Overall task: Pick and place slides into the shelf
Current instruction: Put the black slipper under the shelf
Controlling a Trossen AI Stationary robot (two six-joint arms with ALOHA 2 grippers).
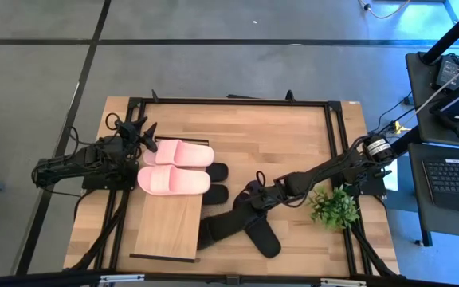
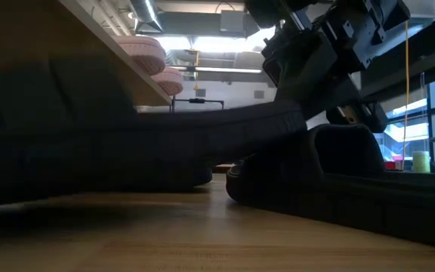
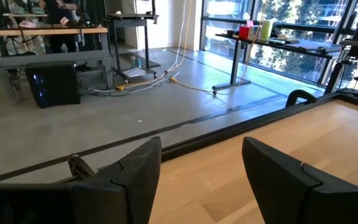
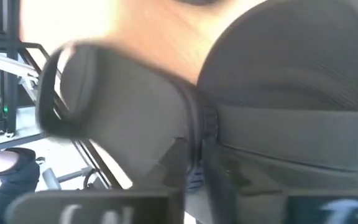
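Pale pink pair of slides [image 1: 175, 167] lies side by side on the far end of the shelf [image 1: 166, 223], a long light-wood plank on a thin black frame; soles ribbed and rounded, straps broad. The shelf stands on the wood-grain bench [image 1: 285, 143].

Two black slides [image 1: 216, 182] poke out from under the shelf's right edge, toes only showing. Two more black slides [image 1: 245, 227], one on the bench and one held up off it, are just right of the shelf, matte, crossing each other in a loose V.

Right end effector [image 1: 255, 191] is at the upper end of that V, clamped on the ribbed heel end of one black slide [image 4: 291, 81], which fills the wrist view.

Left end effector [image 1: 146, 137] sits beside the pink pair's heel end, blunt dark fingers [image 3: 278, 180] spread apart, holding nothing.

Small green plant [image 1: 333, 209] stands near the right edge.
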